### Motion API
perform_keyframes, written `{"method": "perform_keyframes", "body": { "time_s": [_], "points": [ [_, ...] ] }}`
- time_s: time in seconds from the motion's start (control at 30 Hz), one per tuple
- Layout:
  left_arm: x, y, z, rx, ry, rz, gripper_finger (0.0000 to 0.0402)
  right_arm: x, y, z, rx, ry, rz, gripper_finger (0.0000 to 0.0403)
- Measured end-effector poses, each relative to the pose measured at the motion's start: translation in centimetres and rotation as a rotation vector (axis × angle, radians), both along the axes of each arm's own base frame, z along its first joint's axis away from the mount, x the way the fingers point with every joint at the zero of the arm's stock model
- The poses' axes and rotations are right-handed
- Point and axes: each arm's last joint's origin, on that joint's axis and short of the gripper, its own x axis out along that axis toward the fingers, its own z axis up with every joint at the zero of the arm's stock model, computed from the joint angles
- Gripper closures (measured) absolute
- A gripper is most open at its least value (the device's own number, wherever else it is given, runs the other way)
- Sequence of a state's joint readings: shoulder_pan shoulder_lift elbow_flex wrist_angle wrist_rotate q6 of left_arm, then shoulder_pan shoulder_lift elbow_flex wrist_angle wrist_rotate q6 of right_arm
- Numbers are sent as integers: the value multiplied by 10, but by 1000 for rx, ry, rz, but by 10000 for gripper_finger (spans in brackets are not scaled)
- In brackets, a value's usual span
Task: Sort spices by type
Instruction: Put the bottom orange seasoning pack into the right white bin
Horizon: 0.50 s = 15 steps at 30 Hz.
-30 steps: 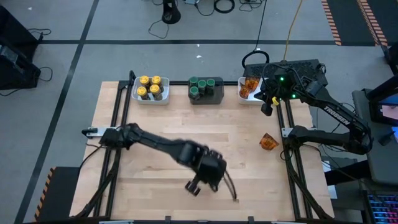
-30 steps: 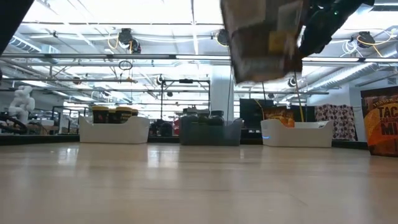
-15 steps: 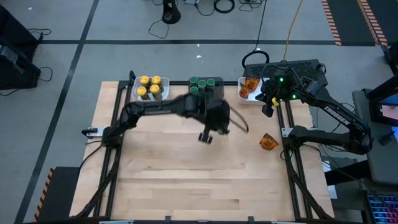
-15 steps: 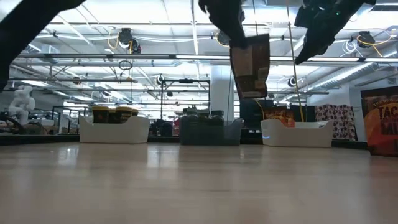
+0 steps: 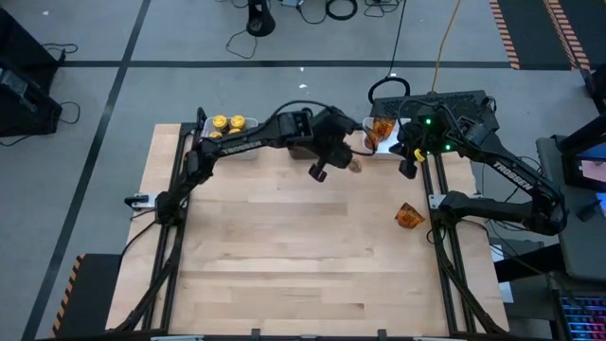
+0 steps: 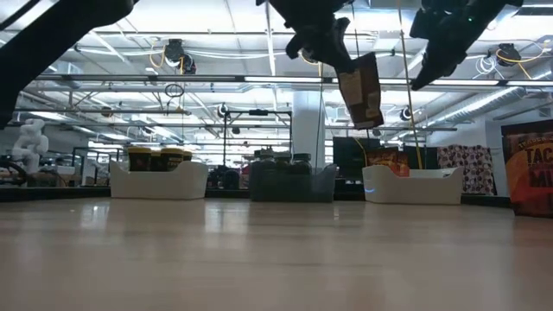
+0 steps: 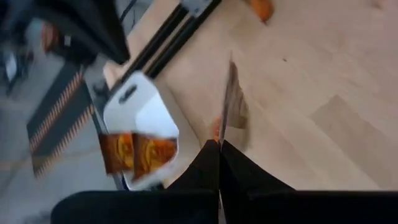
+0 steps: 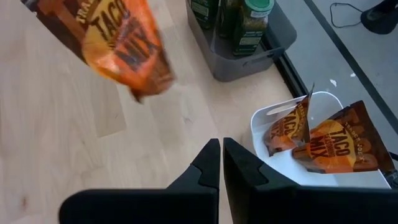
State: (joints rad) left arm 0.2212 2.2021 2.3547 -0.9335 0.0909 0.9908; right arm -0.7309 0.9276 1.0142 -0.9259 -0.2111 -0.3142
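Note:
My left gripper (image 5: pixel 347 159) hangs above the far middle of the table, just left of the white bin (image 5: pixel 371 142), shut on an orange-brown spice packet (image 6: pixel 363 91). That bin holds two more packets (image 8: pixel 323 143). A loose packet (image 5: pixel 409 215) lies on the table near the right edge. Yellow-lidded jars (image 5: pixel 227 124) stand in the far-left white bin. Green-lidded jars (image 8: pixel 252 15) stand in the dark grey bin, mostly hidden under my left arm in the high view. My right gripper (image 5: pixel 407 168) waits shut and empty by the white bin's near right corner. My left gripper pinches the packet's upper end (image 6: pixel 350 76) between its two shut fingers, slanting down from the table's far-left side. In the left wrist view the packet stands edge-on (image 7: pixel 224 130) ahead of the fingertips. It hangs tilted below the fingers, high clear of the table.
The three bins stand in a row along the far edge: white (image 6: pixel 158 180), dark grey (image 6: pixel 292 183), white (image 6: pixel 413 186). Black frame rails (image 5: pixel 437 204) run along the table's left and right sides. Bare wood fills the middle and near part.
My left gripper has swung with the packet from the table's near middle toward the far edge and right, ending beside the white bin with packets. Its wrist has rolled, and the packet now hangs tilted, farther from the low camera.

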Motion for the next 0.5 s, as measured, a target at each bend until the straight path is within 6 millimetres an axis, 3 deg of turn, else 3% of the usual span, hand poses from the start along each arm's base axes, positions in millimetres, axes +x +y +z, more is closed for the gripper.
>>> {"method": "perform_keyframes", "body": {
  "time_s": [0.27,0.5],
  "points": [
    [-2,1,-10,56,26,-347,401,-1,1,-1,-1,17,14,403],
    [12,-1,-55,-15,166,-387,401,0,-1,-6,-2,17,14,403]
  ]
}}
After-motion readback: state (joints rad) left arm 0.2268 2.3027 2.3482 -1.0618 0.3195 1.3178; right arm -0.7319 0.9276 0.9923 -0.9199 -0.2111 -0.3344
